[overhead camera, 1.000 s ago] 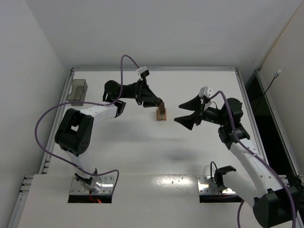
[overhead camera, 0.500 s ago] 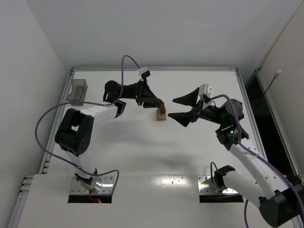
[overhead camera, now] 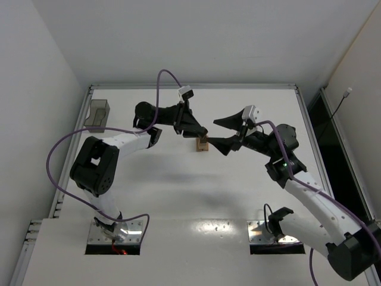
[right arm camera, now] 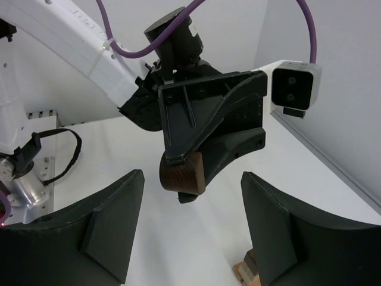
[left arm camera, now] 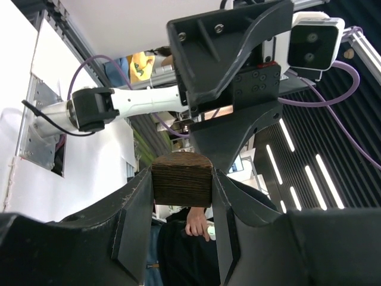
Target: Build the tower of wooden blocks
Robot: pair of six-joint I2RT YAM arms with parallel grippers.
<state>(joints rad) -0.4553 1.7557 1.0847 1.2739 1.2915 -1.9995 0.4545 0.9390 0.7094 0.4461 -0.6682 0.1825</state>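
The wood block tower (overhead camera: pixel 203 145) is a short stack of tan and dark blocks at mid-table; its corner (right arm camera: pixel 249 271) also shows low in the right wrist view. Well above the tower, my left gripper (overhead camera: pixel 201 132) is shut on a dark brown block with a rounded side (left arm camera: pixel 182 179). From the right wrist view the same block (right arm camera: pixel 183 173) hangs clear of the table. My right gripper (overhead camera: pixel 223 133) faces it from the right, open and empty, its fingers (right arm camera: pixel 113 220) spread to either side of the held block without touching it.
A translucent grey bin (overhead camera: pixel 97 114) stands at the table's far left edge. Metal rails (overhead camera: pixel 303 113) run along the table's sides. Purple cables loop off both arms. Both arm bases sit at the near edge.
My right gripper has swung left, closing in on the left gripper and the tower, with its jaws slightly narrower. The left arm has shifted a little right, still holding the block.
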